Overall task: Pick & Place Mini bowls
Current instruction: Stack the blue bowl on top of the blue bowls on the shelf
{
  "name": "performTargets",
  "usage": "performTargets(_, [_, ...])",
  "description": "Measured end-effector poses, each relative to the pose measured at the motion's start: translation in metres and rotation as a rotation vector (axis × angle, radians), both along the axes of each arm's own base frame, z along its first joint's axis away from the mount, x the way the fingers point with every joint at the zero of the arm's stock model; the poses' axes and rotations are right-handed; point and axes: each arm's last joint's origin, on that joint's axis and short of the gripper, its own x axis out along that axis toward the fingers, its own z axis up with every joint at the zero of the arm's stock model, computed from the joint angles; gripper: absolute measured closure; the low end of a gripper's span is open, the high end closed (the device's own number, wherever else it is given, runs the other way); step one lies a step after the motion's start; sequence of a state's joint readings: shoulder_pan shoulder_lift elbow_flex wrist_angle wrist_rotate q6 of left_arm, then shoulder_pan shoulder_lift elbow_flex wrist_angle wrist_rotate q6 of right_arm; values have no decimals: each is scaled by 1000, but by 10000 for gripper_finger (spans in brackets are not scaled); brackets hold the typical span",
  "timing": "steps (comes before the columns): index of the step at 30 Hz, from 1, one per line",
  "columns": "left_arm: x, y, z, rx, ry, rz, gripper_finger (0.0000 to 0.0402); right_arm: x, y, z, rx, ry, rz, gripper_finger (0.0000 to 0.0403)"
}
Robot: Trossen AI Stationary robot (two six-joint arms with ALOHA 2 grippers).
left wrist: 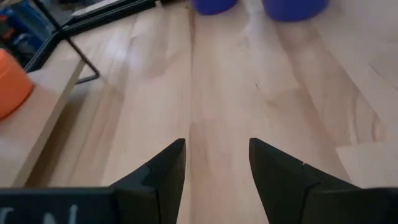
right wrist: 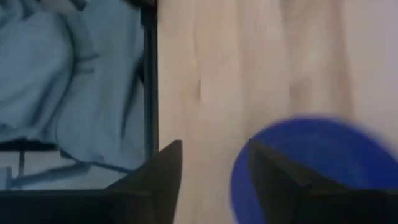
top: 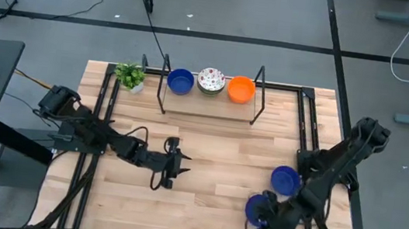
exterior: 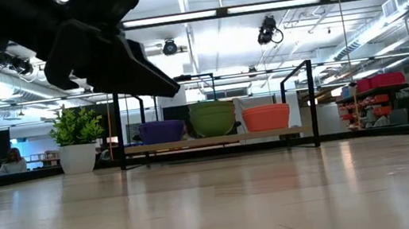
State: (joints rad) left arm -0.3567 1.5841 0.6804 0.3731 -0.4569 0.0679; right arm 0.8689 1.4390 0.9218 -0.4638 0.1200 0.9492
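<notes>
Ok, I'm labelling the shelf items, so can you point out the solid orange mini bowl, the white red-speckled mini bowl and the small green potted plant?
solid orange mini bowl (top: pixel 241 89), high view, centre of its inside.
white red-speckled mini bowl (top: pixel 211 79), high view, middle of its patterned inside.
small green potted plant (top: pixel 130 74), high view, its leaves.

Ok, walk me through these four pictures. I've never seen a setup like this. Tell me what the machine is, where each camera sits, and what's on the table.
It is a robot with two dark arms working at a wooden table. One camera looks straight down, one sits at table height, and one rides on each wrist.

On a low rack at the far edge stand a blue bowl, a speckled white bowl and an orange bowl, with a small potted plant beside them.

The left gripper is open and empty over the middle of the table. The right gripper is open at a blue bowl near the front right, with another blue bowl just behind it.
</notes>
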Motion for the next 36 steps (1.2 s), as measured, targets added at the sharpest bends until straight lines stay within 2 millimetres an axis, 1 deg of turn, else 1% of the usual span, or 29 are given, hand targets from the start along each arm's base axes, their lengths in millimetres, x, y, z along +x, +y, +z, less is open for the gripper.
performTargets(3, [4, 6, 2, 13, -13, -36, 220, -7, 11, -14, -31, 50, 12, 199])
performTargets(6, [6, 14, 2, 18, -10, -45, 220, -10, 21, -28, -55, 106, 54, 201])
performTargets(10, [10, 23, 3, -4, -11, -50, 220, -12, 26, -43, -72, 176, 89, 218])
performTargets(14, [12, 29, 3, -27, -14, -65, 220, -11, 28, -54, -115, 198, 106, 244])
performTargets(21, [12, 30, 3, -41, -12, -87, 220, -11, 28, -56, -150, 179, 168, 295])
performTargets(25, [11, 23, 4, -46, -23, -115, 220, -8, 29, -55, -145, 151, 199, 343])
performTargets(28, [11, 16, 6, -57, -38, -177, 220, -4, 29, -54, -148, 110, 246, 385])
performTargets(30, [10, 11, 8, -52, -56, -225, 220, 2, 28, -52, -162, 59, 301, 393])
performTargets(32, [10, 6, 10, -45, -75, -271, 220, 9, 24, -51, -190, 9, 356, 387])
performTargets(36, [10, -3, 15, -59, -131, -420, 220, 34, 6, -50, -275, -93, 464, 390])
